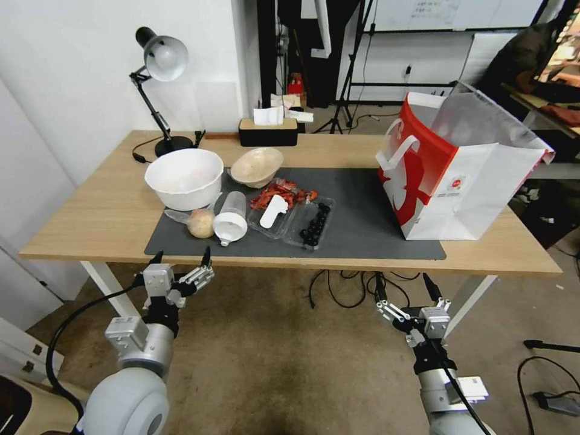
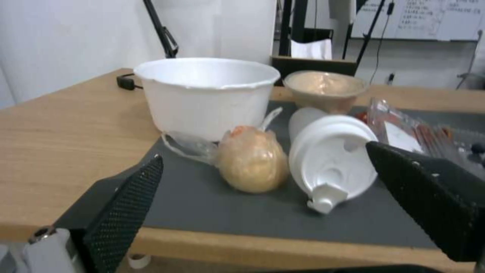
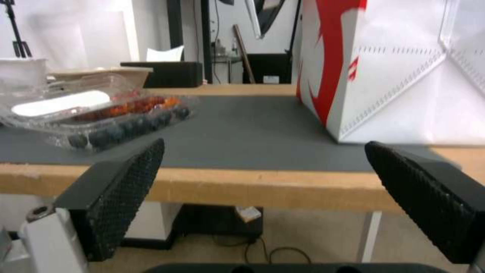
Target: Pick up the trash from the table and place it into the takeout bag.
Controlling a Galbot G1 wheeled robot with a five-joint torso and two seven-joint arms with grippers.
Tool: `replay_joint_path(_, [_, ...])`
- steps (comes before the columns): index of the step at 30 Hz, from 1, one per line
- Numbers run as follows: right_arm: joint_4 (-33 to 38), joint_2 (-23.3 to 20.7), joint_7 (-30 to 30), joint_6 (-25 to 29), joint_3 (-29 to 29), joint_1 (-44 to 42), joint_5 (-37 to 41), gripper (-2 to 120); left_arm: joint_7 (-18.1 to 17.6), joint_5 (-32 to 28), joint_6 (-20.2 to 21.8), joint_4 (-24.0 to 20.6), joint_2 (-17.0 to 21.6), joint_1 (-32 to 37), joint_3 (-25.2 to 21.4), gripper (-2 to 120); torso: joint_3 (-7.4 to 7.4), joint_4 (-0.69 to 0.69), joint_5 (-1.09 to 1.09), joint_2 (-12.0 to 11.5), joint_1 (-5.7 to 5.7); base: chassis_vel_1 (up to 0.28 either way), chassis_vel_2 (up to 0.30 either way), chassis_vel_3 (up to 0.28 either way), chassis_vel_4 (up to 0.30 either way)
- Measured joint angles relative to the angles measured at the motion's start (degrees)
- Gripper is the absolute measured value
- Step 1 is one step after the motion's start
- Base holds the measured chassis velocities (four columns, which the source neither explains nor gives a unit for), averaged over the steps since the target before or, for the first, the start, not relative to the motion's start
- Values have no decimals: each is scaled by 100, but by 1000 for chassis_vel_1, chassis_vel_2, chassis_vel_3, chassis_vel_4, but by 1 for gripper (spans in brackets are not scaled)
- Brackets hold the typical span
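Trash lies on the left half of the dark mat [image 1: 362, 223] on the table [image 1: 90, 211]: a white foam bowl [image 1: 184, 178], a tan bowl [image 1: 257, 166], a beige lump [image 1: 201, 223], a clear lidded cup [image 1: 230, 219] on its side, and a clear tray of red wrappers [image 1: 281, 196] and dark berries. The takeout bag [image 1: 447, 169] stands open at the mat's right end. My left gripper [image 1: 182, 257] is open just off the table's front edge, facing the lump [image 2: 251, 161] and cup [image 2: 331, 155]. My right gripper [image 1: 403, 283] is open below the front edge, facing the bag [image 3: 394, 68].
A desk lamp [image 1: 158, 66] and a black tissue box [image 1: 267, 130] stand along the table's back edge. Cables lie on the floor under the table. The mat between the tray [image 3: 96, 110] and the bag is bare.
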Motion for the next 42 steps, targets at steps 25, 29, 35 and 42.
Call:
replay_joint_path(25, [-175, -101, 90, -282, -353, 462, 52, 100, -279, -5292, 158, 826, 1729, -2505, 161, 100, 0, -1, 1, -1, -1, 0, 0, 0, 0])
replay_joint_path(29, [-175, -111, 105, -309, -356, 511, 53, 100, -621, -5551, 711, 1027, 1780, -2702, 208, 100, 0, -2, -2, -1, -1, 0, 0, 0, 0])
replay_joint_path(35, [-182, -106, 110, -351, -369, 538, 53, 100, -934, -6249, 1687, 1243, 1959, -2956, 112, 100, 0, -1, 1, 0, -1, 0, 0, 0, 0])
replay_joint_path(42, [-183, -102, 111, -356, -369, 516, 48, 100, -1095, -6192, 2014, 1378, 1984, -3130, 168, 100, 0, -2, -1, 0, -1, 0, 0, 0, 0])
